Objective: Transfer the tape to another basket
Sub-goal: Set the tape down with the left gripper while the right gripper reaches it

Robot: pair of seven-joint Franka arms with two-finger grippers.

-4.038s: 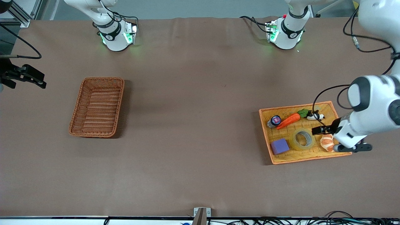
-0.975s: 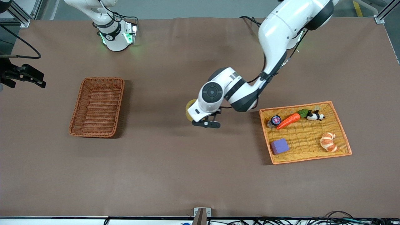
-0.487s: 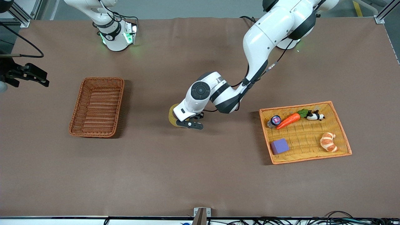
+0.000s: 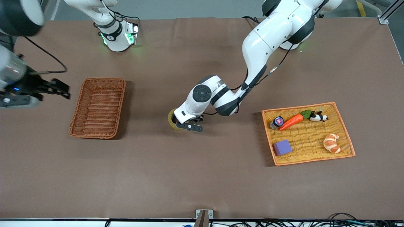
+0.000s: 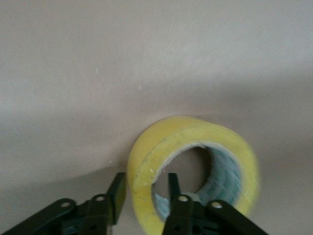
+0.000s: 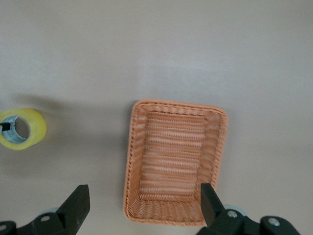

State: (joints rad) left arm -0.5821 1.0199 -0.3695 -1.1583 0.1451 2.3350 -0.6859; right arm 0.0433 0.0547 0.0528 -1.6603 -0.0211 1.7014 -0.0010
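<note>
Roughly halfway: tape (image 4: 172, 119) out of the yellow tray (image 4: 344, 129) and carried to mid-table, pinched by the left gripper (image 4: 186, 123), one finger (image 5: 175, 188) through the hollow centre and the other outside the wall of the roll, ring held roughly flat low over bare brown tabletop (image 4: 202, 176). Cannot tell whether touching the surface. Left to do, by judgement: cover the open stretch toward the right arm's end, rise over the raised rim of the wicker basket (image 4: 98, 107), release inside. Basket empty, lying well apart from the tape, no clutter between. Right gripper (image 4: 58, 89) spread wide, holding nothing, hanging over the table edge at the right arm's end just beside the basket; likely the one thing to mind, being close to the drop spot. In the tray near the left arm's end of the table: dark-capped jar (image 4: 277, 121), toy carrot (image 4: 292, 121), small panda figure (image 4: 318, 117), purple block (image 4: 282, 147), croissant (image 4: 331, 143), all well clear of the path.
</note>
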